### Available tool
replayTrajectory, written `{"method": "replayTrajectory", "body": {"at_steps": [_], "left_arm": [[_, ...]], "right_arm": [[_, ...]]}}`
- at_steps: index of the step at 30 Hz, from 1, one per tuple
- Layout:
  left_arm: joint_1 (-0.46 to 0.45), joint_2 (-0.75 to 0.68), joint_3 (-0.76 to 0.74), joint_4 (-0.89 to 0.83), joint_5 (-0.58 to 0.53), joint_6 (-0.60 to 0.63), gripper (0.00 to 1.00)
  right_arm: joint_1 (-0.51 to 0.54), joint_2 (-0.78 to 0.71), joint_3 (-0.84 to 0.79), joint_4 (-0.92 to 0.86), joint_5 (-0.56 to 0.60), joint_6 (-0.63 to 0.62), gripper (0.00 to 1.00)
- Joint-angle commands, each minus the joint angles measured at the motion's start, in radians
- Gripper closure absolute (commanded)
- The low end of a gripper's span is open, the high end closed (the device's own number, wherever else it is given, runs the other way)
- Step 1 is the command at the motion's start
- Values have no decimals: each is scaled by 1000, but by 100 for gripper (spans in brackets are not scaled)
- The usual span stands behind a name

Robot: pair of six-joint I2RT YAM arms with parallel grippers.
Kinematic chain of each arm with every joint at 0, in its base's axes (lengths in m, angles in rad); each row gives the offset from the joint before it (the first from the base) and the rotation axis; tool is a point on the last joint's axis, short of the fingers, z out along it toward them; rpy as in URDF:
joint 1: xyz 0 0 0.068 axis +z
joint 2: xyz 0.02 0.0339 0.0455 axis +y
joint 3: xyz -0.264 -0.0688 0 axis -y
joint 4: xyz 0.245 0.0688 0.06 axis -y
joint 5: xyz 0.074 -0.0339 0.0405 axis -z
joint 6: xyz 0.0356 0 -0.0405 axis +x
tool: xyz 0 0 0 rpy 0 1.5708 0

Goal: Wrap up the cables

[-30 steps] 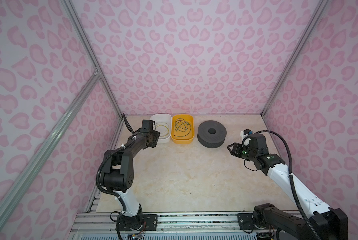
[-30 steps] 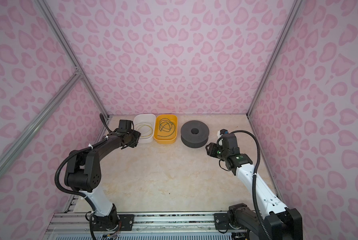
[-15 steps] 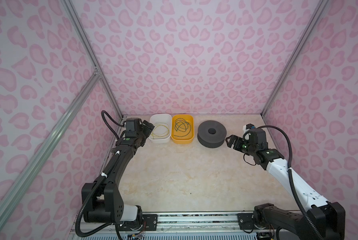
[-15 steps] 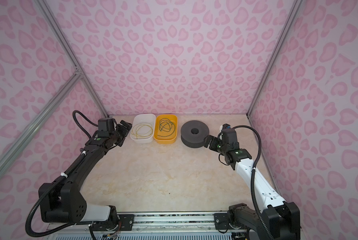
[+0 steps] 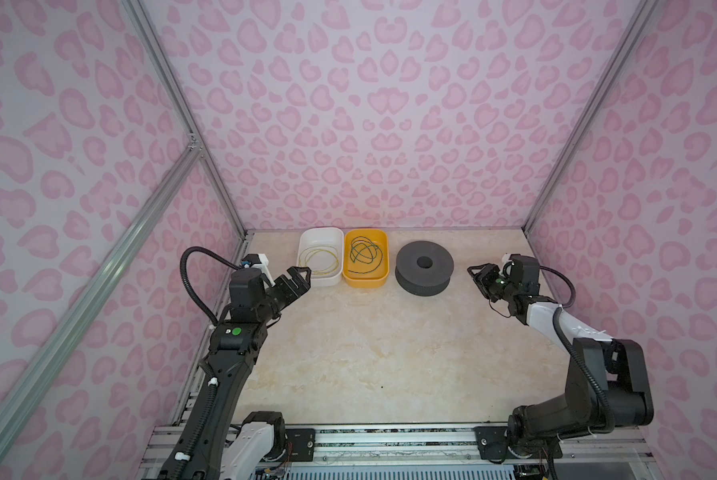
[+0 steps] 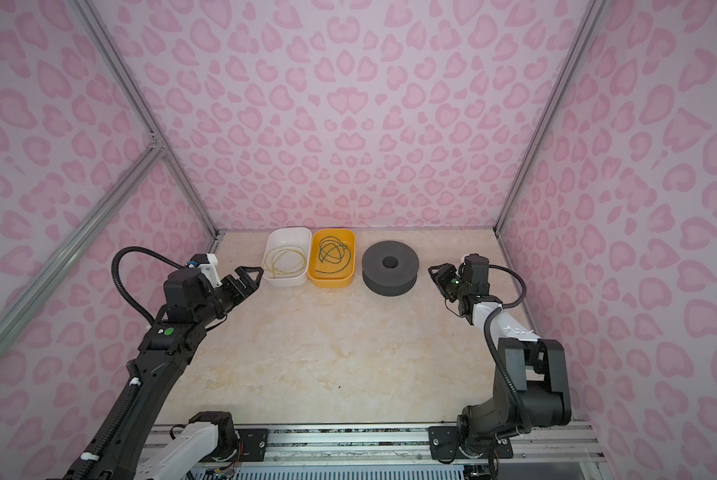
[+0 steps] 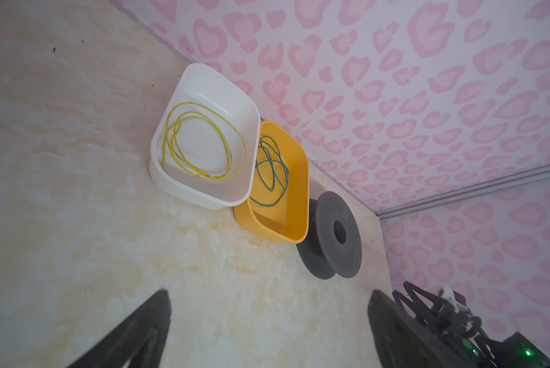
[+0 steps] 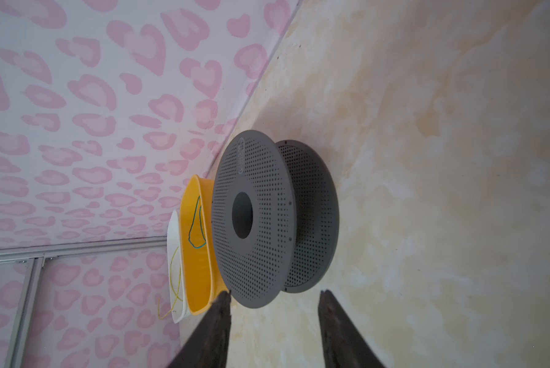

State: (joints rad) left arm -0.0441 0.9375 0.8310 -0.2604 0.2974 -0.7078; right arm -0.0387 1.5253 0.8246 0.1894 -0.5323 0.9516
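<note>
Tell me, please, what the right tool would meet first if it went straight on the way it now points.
Probably the grey spool: it lies straight ahead of the right tool, with nothing visible between them.

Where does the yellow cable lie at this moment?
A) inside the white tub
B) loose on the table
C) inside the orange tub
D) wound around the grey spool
A: in the left wrist view the yellow cable lies in loose loops inside the white tub, while the orange tub beside it holds only the green cable.
</note>
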Motion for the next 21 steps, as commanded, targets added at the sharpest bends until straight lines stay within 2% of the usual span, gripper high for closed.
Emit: {"method": "replayTrajectory", "body": {"at_steps": [1,5,8,10,14,17,21], "left_arm": [[2,-13,-18,100,60,21,2],[10,37,-29,57,35,-49,4],[23,124,-36,105,193,-45,0],[22,165,-62,202,282,-66,2],[10,194,-81,308,306,-94,2],[-11,238,-53,315,332,-103,2],[-24,299,-29,357,381,-134,1]], "right_arm": [[1,45,-14,108,-58,32,51],[8,91,-44,268,-110,79,42],[14,144,-77,418,-148,129,42],[23,183,-74,439,-155,132,40],[29,258,-110,605,-173,211,40],[34,317,-97,673,-189,239,42],[47,403,-65,805,-217,299,52]]}}
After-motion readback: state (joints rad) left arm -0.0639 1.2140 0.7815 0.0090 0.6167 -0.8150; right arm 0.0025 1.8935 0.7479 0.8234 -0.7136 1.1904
